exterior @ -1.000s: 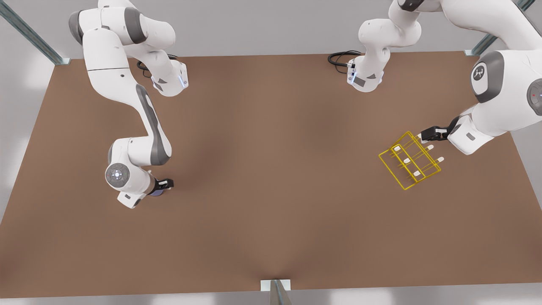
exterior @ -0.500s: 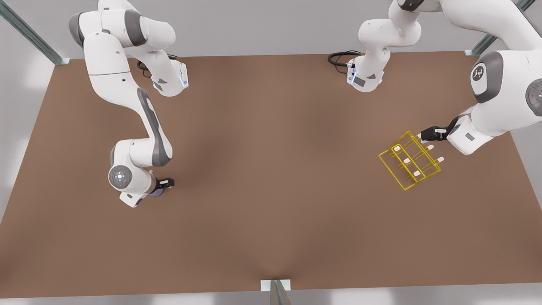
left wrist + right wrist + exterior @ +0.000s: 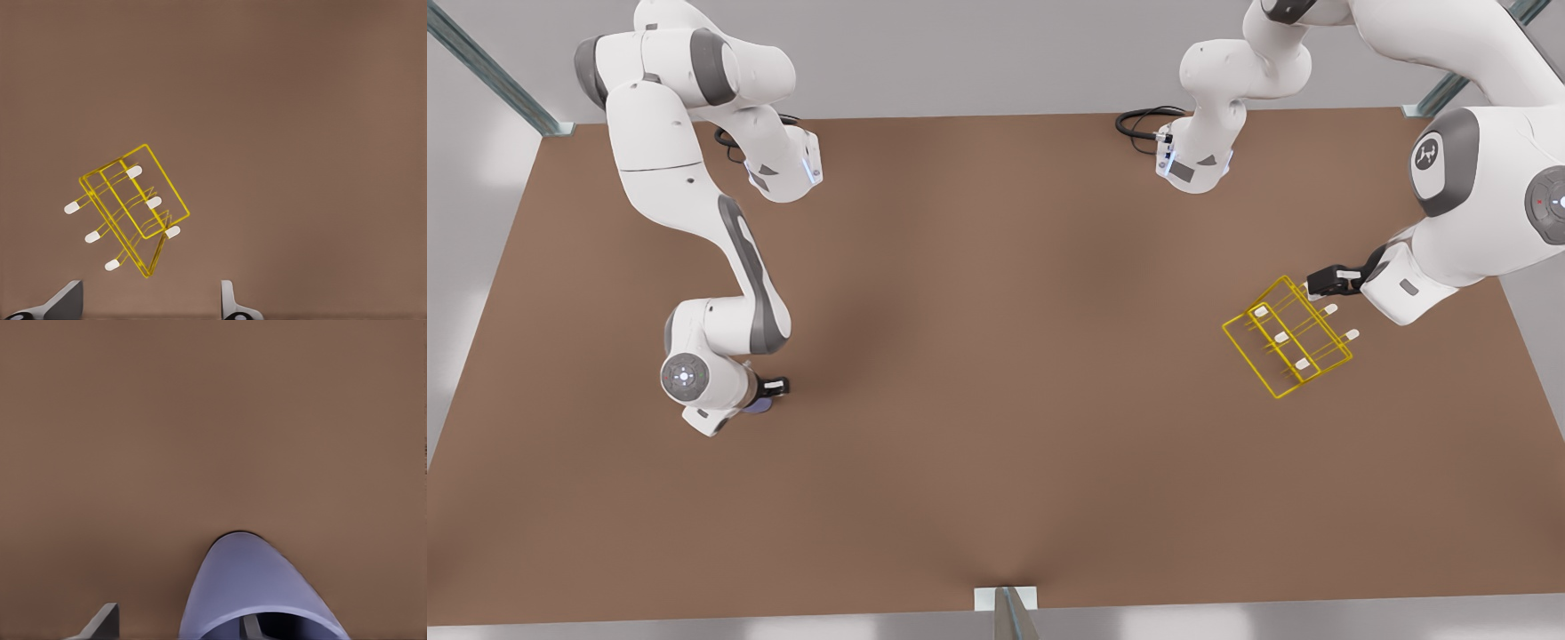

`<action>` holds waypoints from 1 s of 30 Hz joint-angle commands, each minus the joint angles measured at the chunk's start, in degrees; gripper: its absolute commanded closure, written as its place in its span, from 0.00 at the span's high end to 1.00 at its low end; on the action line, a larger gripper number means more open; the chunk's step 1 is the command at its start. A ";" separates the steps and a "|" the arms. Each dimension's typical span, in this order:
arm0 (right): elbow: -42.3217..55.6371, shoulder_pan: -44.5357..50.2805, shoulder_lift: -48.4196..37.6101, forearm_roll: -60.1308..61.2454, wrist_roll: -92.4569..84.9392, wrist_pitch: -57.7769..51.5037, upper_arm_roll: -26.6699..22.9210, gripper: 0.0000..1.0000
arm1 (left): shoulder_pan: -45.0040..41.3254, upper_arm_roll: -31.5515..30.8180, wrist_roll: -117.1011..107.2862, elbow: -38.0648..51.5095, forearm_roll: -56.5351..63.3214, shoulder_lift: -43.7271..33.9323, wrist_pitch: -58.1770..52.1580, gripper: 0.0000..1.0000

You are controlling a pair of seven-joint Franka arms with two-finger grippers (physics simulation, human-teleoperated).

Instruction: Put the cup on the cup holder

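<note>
The lavender-blue cup (image 3: pixel 759 406) lies on the brown table at the front view's left, mostly hidden under the arm's wrist. In the right wrist view the cup (image 3: pixel 248 583) lies on its side with its mouth toward the camera. My right gripper (image 3: pixel 772 389) (image 3: pixel 177 625) is open. One fingertip (image 3: pixel 249 627) sits inside the cup's mouth, and the other stands outside, apart from the wall. The yellow wire cup holder (image 3: pixel 1286 336) (image 3: pixel 132 207) with white-tipped pegs lies at the front view's right. My left gripper (image 3: pixel 1323 284) (image 3: pixel 148 303) is open at its far corner.
The brown table (image 3: pixel 996 373) stretches wide and bare between the two arms. Black cables (image 3: pixel 1138 120) lie at its far edge near an arm base. A metal post (image 3: pixel 1007 609) stands at the middle of the near edge.
The arm over the cup has shifted its wrist a little toward the near edge. The gripper by the cup holder has moved slightly forward. Cup and cup holder have not moved.
</note>
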 commanded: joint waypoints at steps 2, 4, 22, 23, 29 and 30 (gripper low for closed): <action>0.01 -0.03 0.16 0.06 1.22 -0.35 0.00 0.59 | 0.00 0.00 0.00 -0.05 0.03 -0.06 -0.08 1.00; -0.25 -0.03 0.16 0.06 1.22 -0.52 0.00 0.50 | -0.61 0.00 0.00 -0.05 0.03 -0.06 -0.08 1.00; 22.50 -0.74 5.52 58.15 -6.95 -39.37 8.34 0.21 | -1.14 0.09 -0.09 -0.05 0.03 0.38 -0.52 1.00; 31.20 1.90 11.40 63.06 -6.95 -39.54 8.43 0.21 | -1.14 0.00 -0.09 -0.05 0.03 0.38 -0.52 1.00; 60.22 16.75 37.69 92.25 -8.71 -30.85 8.26 0.21 | -1.14 0.00 -0.09 -0.05 0.03 0.73 -0.70 1.00; 61.97 18.59 40.58 95.15 -10.28 -29.18 8.35 0.21 | -1.14 0.00 -0.09 -0.05 0.03 0.73 -0.61 1.00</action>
